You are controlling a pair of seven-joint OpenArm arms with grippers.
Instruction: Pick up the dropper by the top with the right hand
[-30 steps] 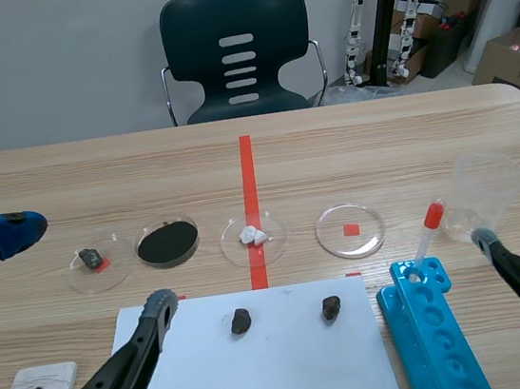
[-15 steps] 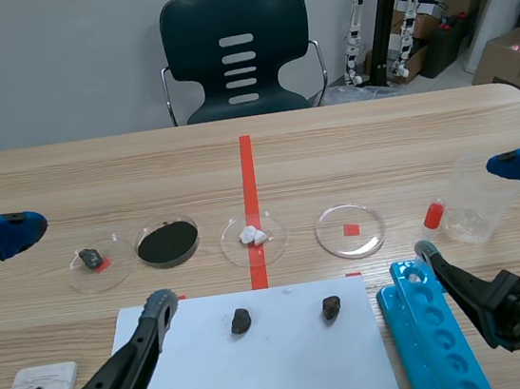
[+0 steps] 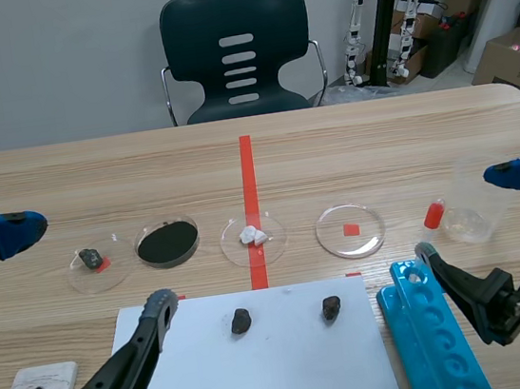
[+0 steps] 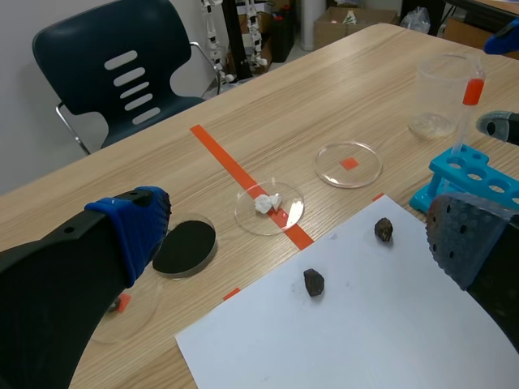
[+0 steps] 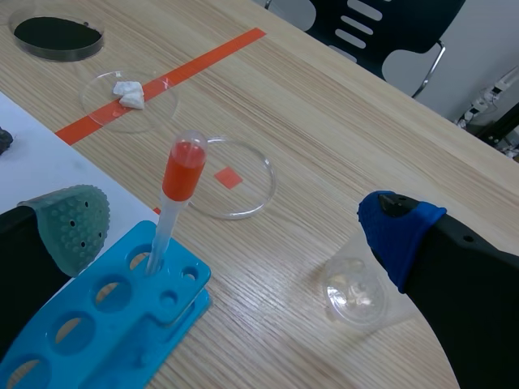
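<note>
We find the dropper (image 5: 168,212) upright in the end hole of the rack (image 5: 113,328), red bulb uppermost. The right claw (image 5: 235,231) is open, fingers spread either side of the dropper, touching nothing. The left claw (image 4: 296,231) is likewise open.

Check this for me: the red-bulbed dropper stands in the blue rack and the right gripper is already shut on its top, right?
Not quite. The dropper stands in the blue rack, but the right gripper is open, not shut on its top; the right wrist view shows its fingers wide apart, neither touching the bulb.
</note>
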